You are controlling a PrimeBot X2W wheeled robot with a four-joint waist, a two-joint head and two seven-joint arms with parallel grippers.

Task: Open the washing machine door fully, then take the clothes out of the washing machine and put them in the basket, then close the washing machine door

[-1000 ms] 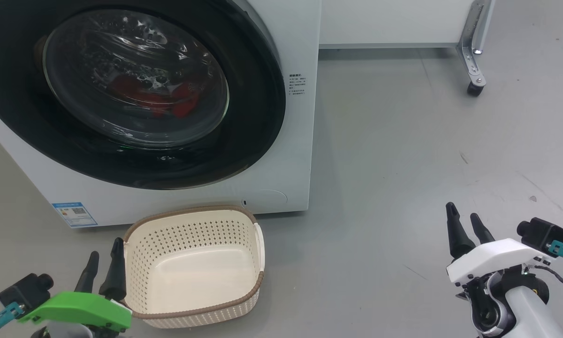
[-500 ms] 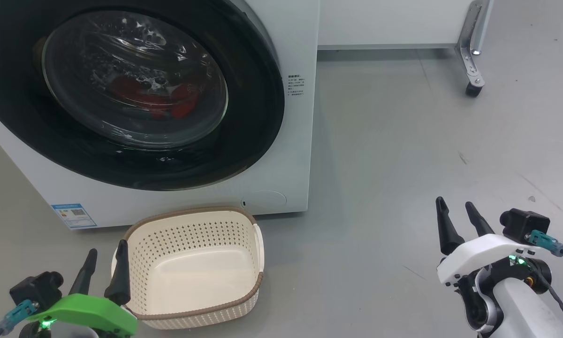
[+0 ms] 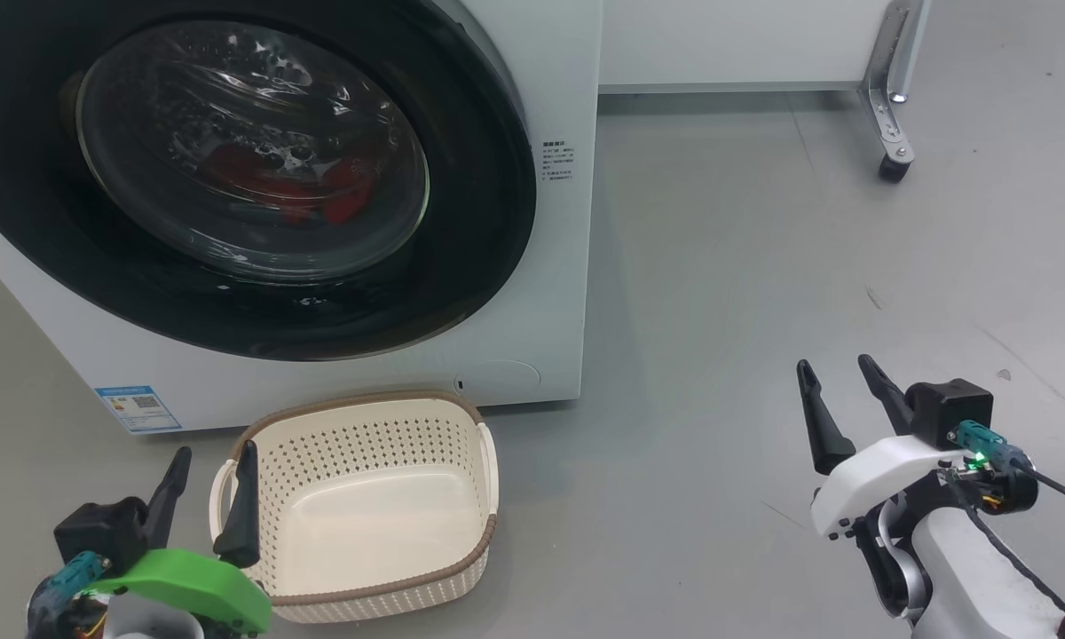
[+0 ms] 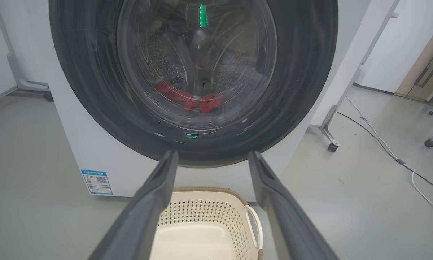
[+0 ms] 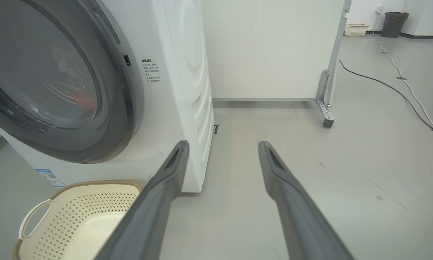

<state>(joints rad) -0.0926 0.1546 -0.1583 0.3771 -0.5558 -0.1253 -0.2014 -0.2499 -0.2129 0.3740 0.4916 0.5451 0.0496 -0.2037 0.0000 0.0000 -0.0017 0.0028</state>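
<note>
Red smears behind the bulging glass are all the head view gives of the clothes, low in the drum, lettering unreadable. The washing machine door is shut, its black frame cut off at the top and left edges, and the washing machine carries a blue label too small to read. On the grey floor just before the machine stands the basket, upright, mouth up, its handles at left and right so its long axis seems to run along the machine's front. One finger of the left gripper overlaps its left handle. That gripper's fingers are spread wide, gripping nothing. The right gripper, well apart over bare floor, is likewise spread with nothing between its fingers. A castered metal leg stands beyond. From the left wrist, the fingers point toward the door's lower rim, the basket partly hidden behind them, and a green reflection sits on the glass. From the right wrist, the door is seen obliquely, cut off at the left edge; a cable trails across the floor, and the basket runs off the bottom edge.
</note>
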